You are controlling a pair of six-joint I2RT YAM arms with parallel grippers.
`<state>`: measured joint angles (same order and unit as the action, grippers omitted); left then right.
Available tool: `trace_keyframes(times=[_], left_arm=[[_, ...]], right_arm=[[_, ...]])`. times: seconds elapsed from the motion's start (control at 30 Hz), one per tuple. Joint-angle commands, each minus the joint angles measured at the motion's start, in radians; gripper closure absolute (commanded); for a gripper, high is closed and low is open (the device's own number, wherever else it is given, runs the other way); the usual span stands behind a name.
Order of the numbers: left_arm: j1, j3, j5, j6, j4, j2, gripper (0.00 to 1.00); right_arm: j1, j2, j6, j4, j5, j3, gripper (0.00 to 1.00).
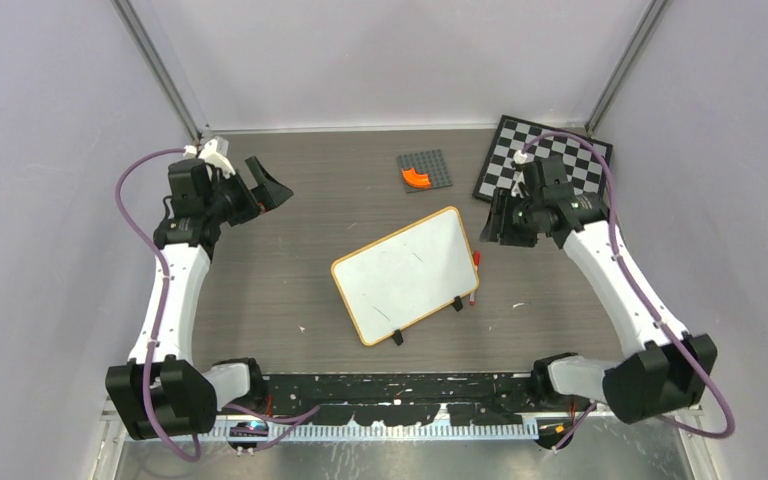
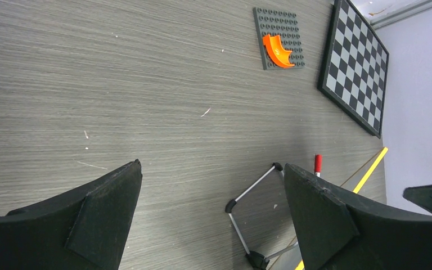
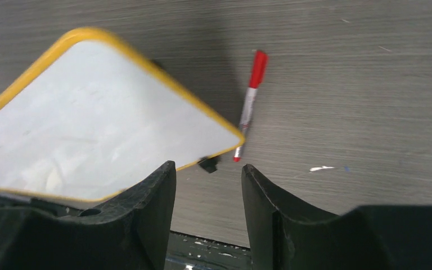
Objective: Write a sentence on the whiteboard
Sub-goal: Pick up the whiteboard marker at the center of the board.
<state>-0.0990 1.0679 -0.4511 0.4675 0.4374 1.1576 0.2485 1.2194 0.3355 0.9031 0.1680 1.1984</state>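
The whiteboard [image 1: 405, 275] stands in the middle of the table [image 1: 300, 260], propped on its small feet and turned at an angle, and nothing is written on it. The red marker [image 3: 249, 104] lies on the table just beside its right edge, one end close to the corner of the frame.

The right gripper [image 3: 208, 169] hangs above this spot with its jaws partly apart and nothing between them. The left gripper [image 1: 270, 185] is spread wide and empty, well apart from the board.

The main danger, I think, is the grasp. The marker is so near the frame that one finger may strike the board and push it, or the round marker may roll away. Later the board could slide or tip under the pressure of writing, since nothing holds it. Whether the marker carries its cap I cannot tell; if it does, no line will come.
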Motion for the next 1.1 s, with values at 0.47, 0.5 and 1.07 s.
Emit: trace_keyframes(times=[0.47,0.5,1.07], left_arm=[[-0.004,0.007,-0.016,-0.016,-0.031,-0.025,0.0],[-0.004,0.007,-0.017,-0.017,-0.031,-0.024,0.0],[-0.005,-0.003,-0.012,-0.024,-0.037,-0.012,0.0]], right_arm=[[0.006,0.428,0.15,-0.138,-0.272,-0.014,0.51],[0.008,0.445,0.149,-0.149,-0.273,-0.013,0.52],[0.025,0.611,0.143,-0.209,-0.248,-0.005,0.58]])
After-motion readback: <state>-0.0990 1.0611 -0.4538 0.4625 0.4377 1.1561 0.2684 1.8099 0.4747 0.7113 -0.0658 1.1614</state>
